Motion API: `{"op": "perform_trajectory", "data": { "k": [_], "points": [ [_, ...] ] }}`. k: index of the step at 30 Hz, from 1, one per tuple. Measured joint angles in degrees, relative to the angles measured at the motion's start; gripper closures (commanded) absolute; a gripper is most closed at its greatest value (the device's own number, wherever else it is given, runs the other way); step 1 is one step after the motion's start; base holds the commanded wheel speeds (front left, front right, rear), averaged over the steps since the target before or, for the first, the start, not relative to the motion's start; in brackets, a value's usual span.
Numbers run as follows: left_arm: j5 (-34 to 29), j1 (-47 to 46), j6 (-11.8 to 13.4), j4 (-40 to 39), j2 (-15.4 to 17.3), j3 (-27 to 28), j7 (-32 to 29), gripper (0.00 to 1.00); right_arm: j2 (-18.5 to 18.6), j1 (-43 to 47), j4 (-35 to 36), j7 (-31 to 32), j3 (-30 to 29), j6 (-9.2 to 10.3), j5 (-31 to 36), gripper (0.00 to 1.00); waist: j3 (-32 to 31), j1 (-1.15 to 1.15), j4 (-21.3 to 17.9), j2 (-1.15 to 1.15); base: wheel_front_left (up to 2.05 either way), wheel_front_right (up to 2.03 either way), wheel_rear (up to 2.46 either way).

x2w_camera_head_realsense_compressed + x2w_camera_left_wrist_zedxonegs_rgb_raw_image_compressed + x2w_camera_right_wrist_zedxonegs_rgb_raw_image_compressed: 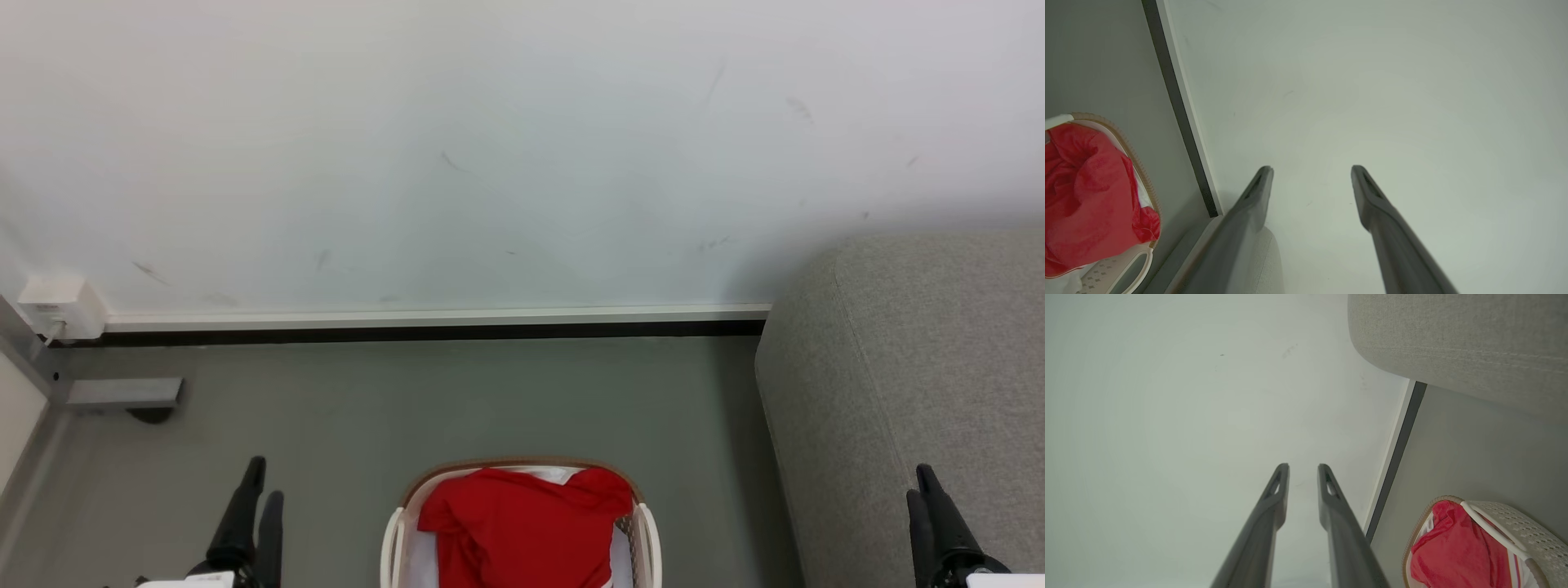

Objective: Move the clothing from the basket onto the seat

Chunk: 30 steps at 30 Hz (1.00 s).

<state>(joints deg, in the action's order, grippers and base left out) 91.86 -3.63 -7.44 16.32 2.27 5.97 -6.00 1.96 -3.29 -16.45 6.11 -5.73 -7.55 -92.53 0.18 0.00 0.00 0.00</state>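
Note:
Red clothing (522, 523) lies heaped in the cream basket (394, 539) at the bottom centre of the head view, on a white lining. The grey seat (922, 351) rises at the right. My left gripper (267, 480) hangs over the floor to the left of the basket. In its wrist view my left gripper (1311, 169) is open wide and empty, facing the wall, with the clothing (1086, 192) and basket (1133, 265) at the left. My right gripper (918, 482) is in front of the seat. Here my right gripper (1303, 467) shows a narrow empty gap, beside the seat (1453, 330), basket (1515, 522) and clothing (1453, 551).
A pale wall (490, 147) with a white and black baseboard (424, 322) runs behind the grey floor (457, 400). A white socket box (57, 306) and a grey metal foot (122, 394) sit at the far left.

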Motion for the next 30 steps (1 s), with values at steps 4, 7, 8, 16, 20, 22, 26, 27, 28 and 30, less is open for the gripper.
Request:
{"op": "perform_trajectory", "data": {
  "k": [4,7,8,16,20,22,26,27,28,30],
  "points": [
    [-0.1,0.1,0.0,-0.3,0.0,-0.9,1.1,0.00,0.0,0.1,0.3,-1.2,0.9,0.00,0.4,0.00,0.0,0.00,0.0,0.00,0.00,0.00,0.00],
    [-0.7,0.2,0.0,-0.5,0.0,-1.5,1.8,0.00,0.1,0.2,0.7,-2.0,1.7,0.00,1.3,0.00,0.0,0.00,0.0,0.00,0.00,0.00,0.00],
    [-1.0,0.3,0.0,-0.6,0.0,-1.6,2.2,0.00,0.1,0.2,0.8,-2.3,1.9,0.00,1.8,0.00,0.0,0.00,0.0,0.00,0.00,0.00,0.00],
    [-6.6,0.6,0.6,-1.5,0.0,-2.2,4.3,0.00,0.3,0.5,1.9,-4.4,3.1,0.00,10.7,0.00,0.0,0.00,0.0,0.00,0.00,0.00,0.00],
    [-10.7,0.8,1.4,-2.2,0.0,-2.1,5.1,0.00,0.3,0.9,3.0,-5.2,3.4,0.00,16.6,0.00,0.1,0.00,0.0,0.00,0.00,0.00,0.00],
    [-13.5,0.9,1.9,-2.6,0.0,-2.0,5.7,0.00,0.3,1.0,3.7,-5.8,3.6,0.00,19.8,0.00,0.1,0.00,0.0,0.00,0.00,0.00,0.00],
    [-19.8,1.2,2.9,-3.8,0.0,-2.1,6.6,0.00,0.3,1.1,5.3,-6.7,4.3,0.00,26.6,0.00,0.1,0.00,-0.1,0.00,0.00,0.00,0.00],
    [-21.2,1.3,3.1,-4.0,0.0,-2.2,6.9,0.00,0.3,1.1,5.6,-6.9,4.5,0.00,28.2,0.00,0.2,0.00,-0.1,0.00,0.00,0.00,0.00],
    [-22.9,1.3,3.5,-4.2,0.0,-2.3,7.1,0.00,0.3,1.1,5.8,-7.2,4.8,0.00,29.8,0.00,0.2,0.00,0.0,0.00,0.00,0.00,0.00],
    [-26.1,1.4,4.0,-4.5,0.0,-2.5,7.5,0.00,0.4,1.2,6.3,-7.6,5.3,0.00,32.7,0.00,0.2,0.00,0.0,0.00,0.00,0.00,0.00]
  ]
}}
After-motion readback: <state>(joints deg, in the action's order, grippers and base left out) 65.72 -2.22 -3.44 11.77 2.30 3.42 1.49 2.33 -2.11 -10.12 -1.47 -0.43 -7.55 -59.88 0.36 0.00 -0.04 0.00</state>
